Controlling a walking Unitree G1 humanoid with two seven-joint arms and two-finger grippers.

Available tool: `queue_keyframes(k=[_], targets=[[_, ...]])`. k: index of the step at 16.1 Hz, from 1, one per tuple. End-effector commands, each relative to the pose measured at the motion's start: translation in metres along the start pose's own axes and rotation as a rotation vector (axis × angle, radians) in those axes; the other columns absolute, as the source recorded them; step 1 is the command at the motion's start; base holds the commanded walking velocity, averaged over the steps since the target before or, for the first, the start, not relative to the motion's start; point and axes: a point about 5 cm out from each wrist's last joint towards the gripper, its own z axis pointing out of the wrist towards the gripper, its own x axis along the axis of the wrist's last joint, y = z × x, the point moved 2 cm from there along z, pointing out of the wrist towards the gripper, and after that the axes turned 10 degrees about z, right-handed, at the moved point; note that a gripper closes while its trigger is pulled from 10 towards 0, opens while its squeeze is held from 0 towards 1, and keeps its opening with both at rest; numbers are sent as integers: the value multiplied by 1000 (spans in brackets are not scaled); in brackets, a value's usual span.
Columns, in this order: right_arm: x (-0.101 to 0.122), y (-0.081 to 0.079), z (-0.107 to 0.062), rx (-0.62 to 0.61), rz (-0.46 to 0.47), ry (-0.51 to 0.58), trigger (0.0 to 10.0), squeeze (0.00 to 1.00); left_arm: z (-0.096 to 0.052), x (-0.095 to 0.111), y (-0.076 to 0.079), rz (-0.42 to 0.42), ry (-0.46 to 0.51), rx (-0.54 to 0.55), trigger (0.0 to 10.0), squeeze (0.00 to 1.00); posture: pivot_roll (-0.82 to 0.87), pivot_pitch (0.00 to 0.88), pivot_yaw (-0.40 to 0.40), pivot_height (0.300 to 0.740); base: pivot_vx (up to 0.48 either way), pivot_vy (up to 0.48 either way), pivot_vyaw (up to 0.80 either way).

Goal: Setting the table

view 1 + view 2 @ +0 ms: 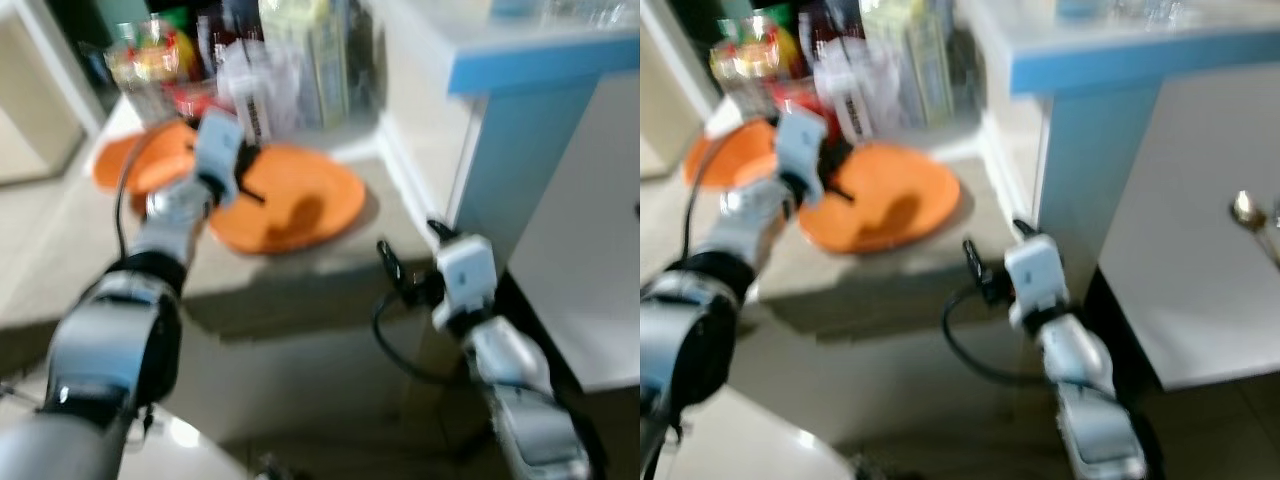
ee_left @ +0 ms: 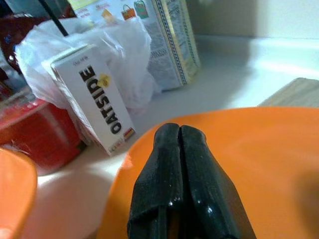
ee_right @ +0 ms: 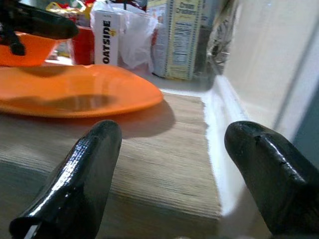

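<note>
— How far are you with setting the table?

— Not far, I think. The big orange plate point(image 1: 290, 205) lies flat on the wooden counter point(image 3: 164, 164), and a second orange plate point(image 1: 135, 160) sits just beside it, to the left. Neither one is lifted yet. The white table point(image 1: 1185, 300) at my right has a spoon point(image 1: 1250, 215) near its far edge, and I see no plate on it (the pictures are blurred, so small things may escape me).

— And your grippers?

— My left gripper point(image 2: 180, 134) hovers low over the left edge of the big plate, with the two fingers pressed together and nothing between them. My right gripper point(image 3: 172, 164) is lower, just in front of the counter's edge, with fingers spread wide and also empty.

— What stands behind the plates?

— An oat drink carton point(image 2: 97, 102), a white plastic bag point(image 2: 127, 55), a cereal box point(image 2: 172, 40) and a red container point(image 2: 35, 132), all close to the plate's far rim.

— So what remains?

— In my judgement, almost everything: to grasp a plate by its rim, carry it to the table and put it down.
</note>
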Motion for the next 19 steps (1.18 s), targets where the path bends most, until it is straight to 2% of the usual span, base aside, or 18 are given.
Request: queue_keyframes(k=[1,6,9,11,15,18,19], targets=[[1,-3,0,9,11,7,10000,0,-6,-6,-10,20,-26,12,0,0,-220,10,109,736,0,0,0],[2,-3,0,10,13,9,10000,0,-17,-29,-14,15,-125,-22,0,0,-221,12,114,736,0,0,0],[3,-1,4,3,21,16,10000,0,-19,-39,-3,-17,-147,-59,0,0,-219,10,113,736,0,0,0],[4,0,8,10,21,19,10000,0,-24,-58,14,-70,-198,-84,0,0,-219,10,113,736,0,0,0],[4,-1,9,14,41,12,10000,0,-32,-72,17,-97,-238,-95,0,0,-199,18,104,736,0,0,0],[7,4,15,12,81,6,10000,0,-38,-83,22,-119,-264,-96,0,0,-198,19,101,736,0,0,0],[9,7,18,5,128,-3,10000,0,-40,-86,25,-132,-266,-100,0,0,-198,20,98,736,0,0,0]])
